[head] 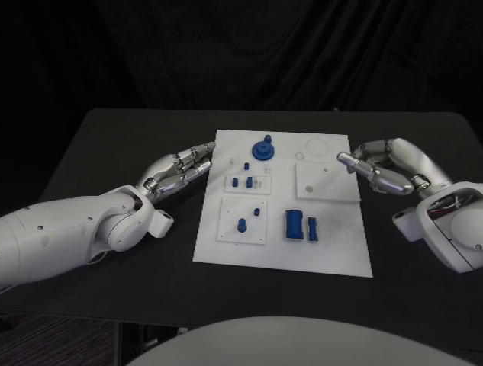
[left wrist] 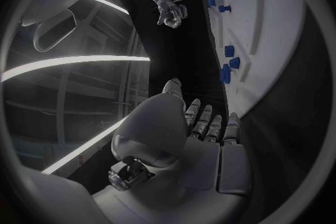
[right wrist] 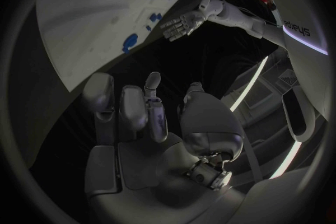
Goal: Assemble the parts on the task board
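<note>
The white task board (head: 340, 255) lies in the middle of the black table (head: 109, 137), with blue parts (head: 294, 224) lying or standing on it and a round blue piece (head: 264, 149) near its far edge. The left hand (head: 181, 172) hovers just beside the board's left edge, fingers stretched out and apart, holding nothing. The right hand (head: 378, 168) sits at the board's right edge, fingers loosely curled, empty.

Left hand (head: 181, 172) and right hand (head: 378, 166) hover empty, the left fingers spread, the right curled.
</note>
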You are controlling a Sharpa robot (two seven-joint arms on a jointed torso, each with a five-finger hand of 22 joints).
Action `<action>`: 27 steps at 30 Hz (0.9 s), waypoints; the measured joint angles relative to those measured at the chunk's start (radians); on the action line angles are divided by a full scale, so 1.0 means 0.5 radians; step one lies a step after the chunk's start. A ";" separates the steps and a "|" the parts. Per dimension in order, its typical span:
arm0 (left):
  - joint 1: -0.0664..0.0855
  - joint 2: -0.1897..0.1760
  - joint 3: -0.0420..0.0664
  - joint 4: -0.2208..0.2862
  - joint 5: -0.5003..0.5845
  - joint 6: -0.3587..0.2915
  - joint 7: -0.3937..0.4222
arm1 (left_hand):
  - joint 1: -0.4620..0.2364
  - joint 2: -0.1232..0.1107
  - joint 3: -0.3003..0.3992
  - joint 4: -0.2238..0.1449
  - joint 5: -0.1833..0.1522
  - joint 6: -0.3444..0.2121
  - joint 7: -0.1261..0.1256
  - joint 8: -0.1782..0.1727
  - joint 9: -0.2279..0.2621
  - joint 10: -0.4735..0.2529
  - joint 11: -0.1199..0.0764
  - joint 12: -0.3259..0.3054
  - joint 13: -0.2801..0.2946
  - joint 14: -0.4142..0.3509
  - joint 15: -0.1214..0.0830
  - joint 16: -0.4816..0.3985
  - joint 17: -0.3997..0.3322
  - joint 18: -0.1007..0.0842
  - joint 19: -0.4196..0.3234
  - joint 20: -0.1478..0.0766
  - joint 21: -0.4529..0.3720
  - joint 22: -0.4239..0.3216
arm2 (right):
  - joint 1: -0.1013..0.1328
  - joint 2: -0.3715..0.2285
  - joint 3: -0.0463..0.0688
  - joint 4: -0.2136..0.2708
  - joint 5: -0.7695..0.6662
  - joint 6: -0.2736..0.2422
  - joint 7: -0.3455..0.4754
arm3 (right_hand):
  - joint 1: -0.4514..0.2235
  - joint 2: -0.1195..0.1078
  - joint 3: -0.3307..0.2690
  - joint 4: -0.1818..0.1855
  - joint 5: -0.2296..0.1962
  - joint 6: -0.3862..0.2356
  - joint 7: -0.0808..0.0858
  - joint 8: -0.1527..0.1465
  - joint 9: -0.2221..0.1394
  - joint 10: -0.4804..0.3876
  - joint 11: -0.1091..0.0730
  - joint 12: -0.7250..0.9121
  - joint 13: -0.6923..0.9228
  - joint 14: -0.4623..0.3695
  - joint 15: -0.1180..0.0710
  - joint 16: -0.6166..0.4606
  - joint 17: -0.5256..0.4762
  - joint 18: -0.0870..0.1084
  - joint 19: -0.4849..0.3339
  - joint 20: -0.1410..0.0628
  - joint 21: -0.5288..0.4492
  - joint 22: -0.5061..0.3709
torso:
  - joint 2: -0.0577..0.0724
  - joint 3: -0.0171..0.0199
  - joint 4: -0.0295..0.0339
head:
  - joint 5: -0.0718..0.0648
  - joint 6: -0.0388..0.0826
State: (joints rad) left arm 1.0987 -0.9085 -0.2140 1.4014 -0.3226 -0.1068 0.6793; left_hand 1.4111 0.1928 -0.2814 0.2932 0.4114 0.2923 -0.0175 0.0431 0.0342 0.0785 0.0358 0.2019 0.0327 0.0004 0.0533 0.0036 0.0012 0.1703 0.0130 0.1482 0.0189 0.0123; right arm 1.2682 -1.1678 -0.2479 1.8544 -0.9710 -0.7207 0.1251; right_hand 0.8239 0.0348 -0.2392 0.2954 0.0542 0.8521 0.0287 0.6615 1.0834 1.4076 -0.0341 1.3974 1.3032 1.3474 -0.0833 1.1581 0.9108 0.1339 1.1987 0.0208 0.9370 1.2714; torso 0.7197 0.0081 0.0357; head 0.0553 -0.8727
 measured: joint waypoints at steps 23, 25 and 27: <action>0.082 0.016 0.001 0.061 0.000 -0.170 -0.001 | -0.122 -0.058 -0.022 0.002 -0.151 -0.161 -0.124 -0.025 -0.014 -0.106 -0.221 -0.149 -0.021 0.000 -0.171 0.000 0.001 0.000 -0.023 -0.226 -0.019 -0.017 | -0.034 0.192 -0.004 -0.394 0.847 0.413 0.789 | 0.006 -0.097 0.266 -0.078 -0.032 -1.004 -0.062 -1.101 -1.668 -2.538 0.282 -2.463 -2.136 -2.441 0.389 -2.259 -1.772 -0.187 -2.343 0.458 -1.852 -2.350 | -0.124 0.0393 -0.049 | 0.062 0.000; 0.082 0.016 0.002 0.061 0.000 -0.170 -0.005 | -0.307 -0.079 0.019 -0.039 -0.195 -0.193 -0.092 -0.043 -0.027 -0.120 -0.199 -0.170 -0.031 0.000 -0.171 0.000 0.001 0.000 -0.022 -0.249 -0.027 -0.019 | -0.034 0.193 -0.004 -0.395 0.849 0.413 0.790 | -0.502 -0.074 0.418 -0.234 -0.095 -1.215 -0.057 -1.233 -1.817 -2.622 0.132 -2.562 -2.277 -2.519 0.256 -2.306 -1.812 -0.254 -2.388 0.310 -1.867 -2.488 | -0.125 0.0395 -0.049 | 0.062 0.000; 0.081 0.016 0.006 0.062 0.001 -0.173 -0.008 | -0.468 -0.098 0.054 -0.074 -0.235 -0.221 -0.064 -0.048 -0.036 -0.128 -0.168 -0.184 -0.040 0.000 -0.171 0.000 0.001 -0.020 -0.022 -0.250 -0.027 -0.020 | -0.036 0.199 0.004 -0.396 0.851 0.413 0.790 | -0.807 -0.070 0.465 -0.326 -0.101 -1.344 -0.058 -1.302 -1.908 -2.745 0.081 -2.624 -2.363 -2.647 0.186 -2.309 -1.818 -0.254 -2.395 0.218 -1.867 -2.529 | -0.125 0.0389 -0.049 | 0.061 0.003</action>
State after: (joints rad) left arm 1.1390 -0.9004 -0.2111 1.4326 -0.3219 -0.1930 0.6752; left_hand 1.1773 0.1437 -0.2544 0.2562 0.2939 0.1821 -0.0497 0.0192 0.0161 0.0144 -0.0484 0.1100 0.0128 0.0004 -0.0322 0.0037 0.0017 0.1601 0.0022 0.0232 0.0056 0.0022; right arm 1.2500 -1.0681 -0.2459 1.6565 -0.5454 -0.5144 0.5199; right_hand 0.4204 -0.0002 -0.0068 0.1324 0.0035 0.1804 -0.0001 0.0104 0.1295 0.0353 0.0064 0.0855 0.1217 0.0238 0.0098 0.0034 0.0018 0.0071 0.0011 0.1297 0.0035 0.0071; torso 0.6574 0.0275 0.0110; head 0.0860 -0.8713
